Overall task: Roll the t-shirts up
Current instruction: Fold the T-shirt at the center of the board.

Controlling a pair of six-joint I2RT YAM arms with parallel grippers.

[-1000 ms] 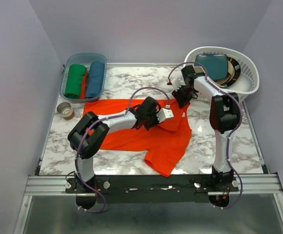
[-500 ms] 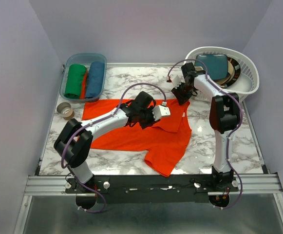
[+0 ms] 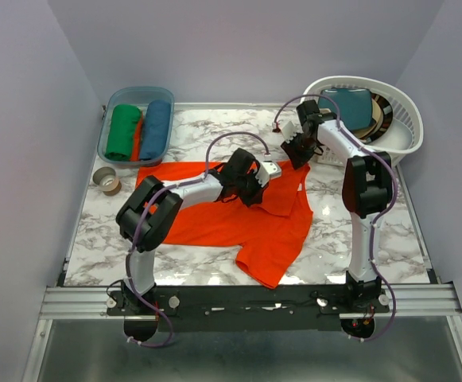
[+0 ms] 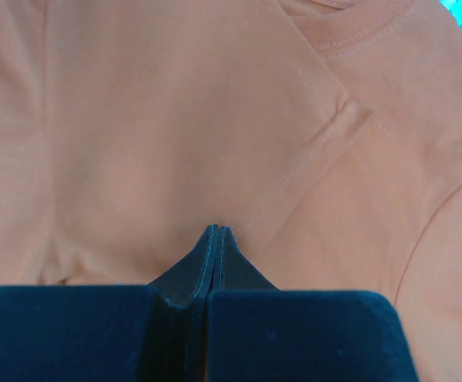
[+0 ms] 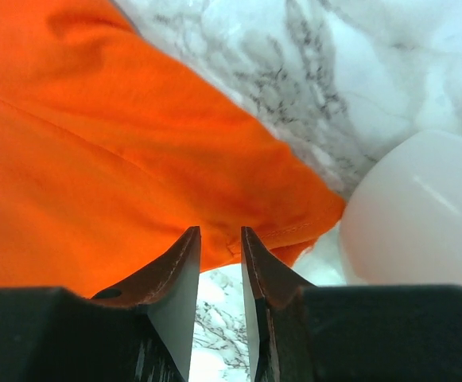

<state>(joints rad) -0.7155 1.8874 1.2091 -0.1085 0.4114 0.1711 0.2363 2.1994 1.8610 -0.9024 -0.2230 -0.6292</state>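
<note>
A bright orange-red t-shirt [image 3: 215, 223] lies spread on the marble table, its near right part flat. My left gripper [image 3: 256, 177] rests over the shirt's upper middle. In the left wrist view its jaws [image 4: 217, 229] are shut, tips against the fabric [image 4: 175, 119], and no cloth shows between them. My right gripper [image 3: 297, 153] hovers at the shirt's far right corner. Its jaws [image 5: 220, 232] stand open with a narrow gap, just above the hem of the orange cloth [image 5: 95, 159], holding nothing.
A clear bin [image 3: 165, 97] at the back left holds a green roll [image 3: 122, 131] and a blue roll [image 3: 156, 129]. A white laundry basket [image 3: 401, 131] at the back right, close to my right gripper, holds a teal board [image 3: 346, 103]. A metal cup [image 3: 107, 181] sits at the left edge.
The left gripper shifted slightly to the right over the shirt; its elbow swung out left and came back. The right gripper stayed put.
</note>
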